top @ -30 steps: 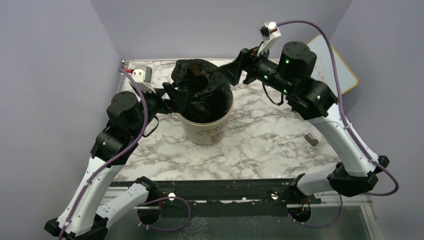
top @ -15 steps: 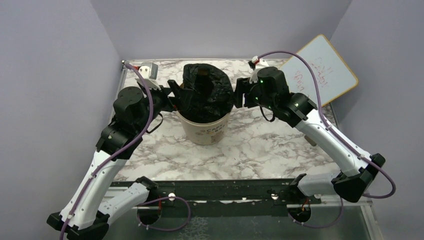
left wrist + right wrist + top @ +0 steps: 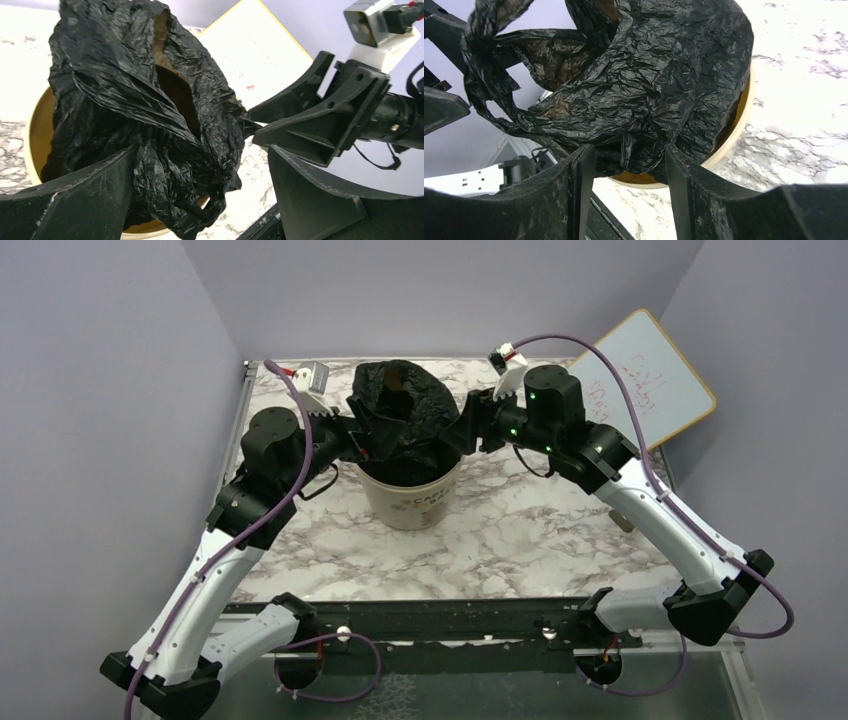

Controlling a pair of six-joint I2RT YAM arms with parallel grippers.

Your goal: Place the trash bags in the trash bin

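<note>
The beige trash bin [image 3: 412, 502] is seen standing on the marble-patterned table [image 3: 520, 540], a little toward 12 o'clock from its middle. The black trash bag [image 3: 400, 415] is lodged in the bin's mouth, with its lower part inside the rim and its crumpled upper part piled well above it. In the left wrist view a loop of the plastic is seen hanging past the rim.

The left gripper [image 3: 352, 440] is held at the bin's 9 o'clock side, well above the rim. Its jaws are spread wide. The bag is touched by the inner face of one finger [image 3: 75, 205], while the other finger [image 3: 320, 200] is kept clear of the plastic.

The right gripper [image 3: 458, 432] is placed at the bin's 2 o'clock side. Its fingers [image 3: 579, 195] are set partly apart, with a hanging fold of the bag lying in the gap between them; no firm clamp on the plastic can be made out.

A yellow-framed whiteboard [image 3: 650, 375] is leaned at the table's 2 o'clock corner.
</note>
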